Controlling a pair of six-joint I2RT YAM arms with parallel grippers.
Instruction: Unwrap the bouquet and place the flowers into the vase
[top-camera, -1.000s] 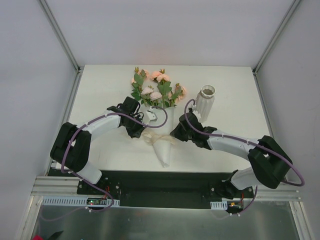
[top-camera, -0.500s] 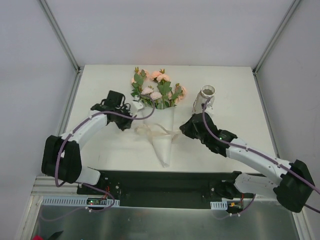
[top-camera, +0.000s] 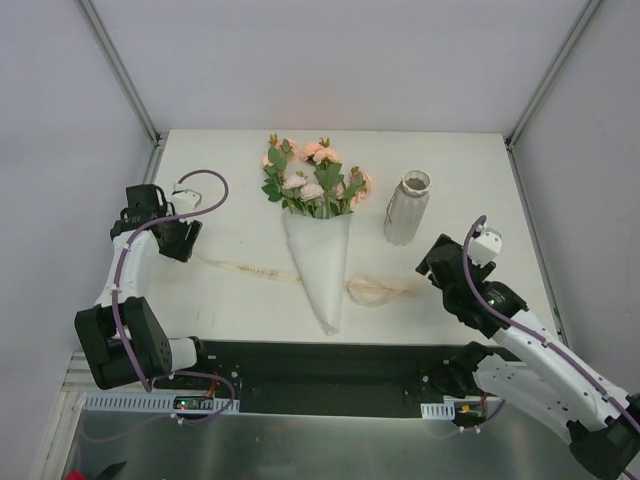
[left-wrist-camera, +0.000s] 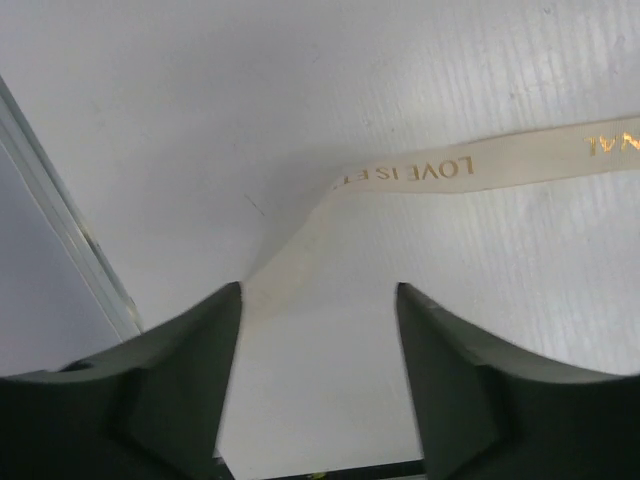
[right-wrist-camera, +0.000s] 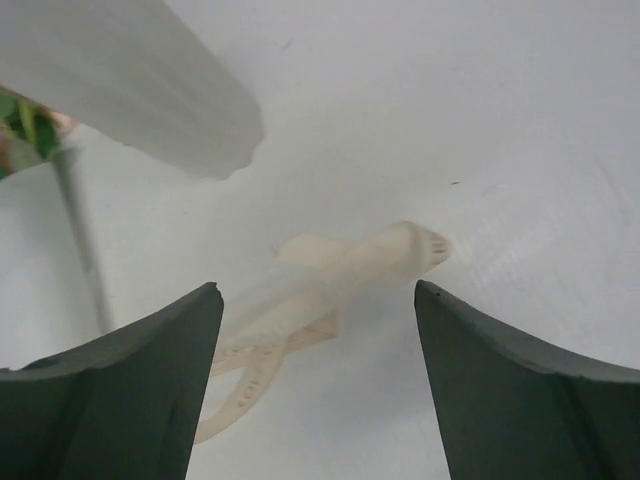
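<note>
The bouquet of peach-pink blooms and green leaves in a white paper cone (top-camera: 318, 255) lies flat in the middle of the white bench (top-camera: 230, 190). The blooms point to the far side and the cone's sharp tip points to the near edge. The flowers are in the cone, not in the vase. The small off-white ribbed vase with a narrow neck (top-camera: 406, 208) stands upright just to the right of the blooms and does not touch them. The long cream ribbon with gold letters (top-camera: 245, 267) is not tied in a bow. It lies loose on the bench and sticks out on both sides of the cone. The left end effector (top-camera: 183, 240) is far out by the left edge of the bench, well apart from the bouquet. In the left wrist view its two dark fingers (left-wrist-camera: 175, 385) stand apart, and the ribbon (left-wrist-camera: 420, 172) lies flat on the bench between them with nothing pinching it. The right end effector (top-camera: 434, 266) is near the front right of the bench, below the vase. Its fingers (right-wrist-camera: 130, 385) are spread wide too, and the crumpled right end of the ribbon (right-wrist-camera: 345, 270) lies free on the bench in front of them.
</note>
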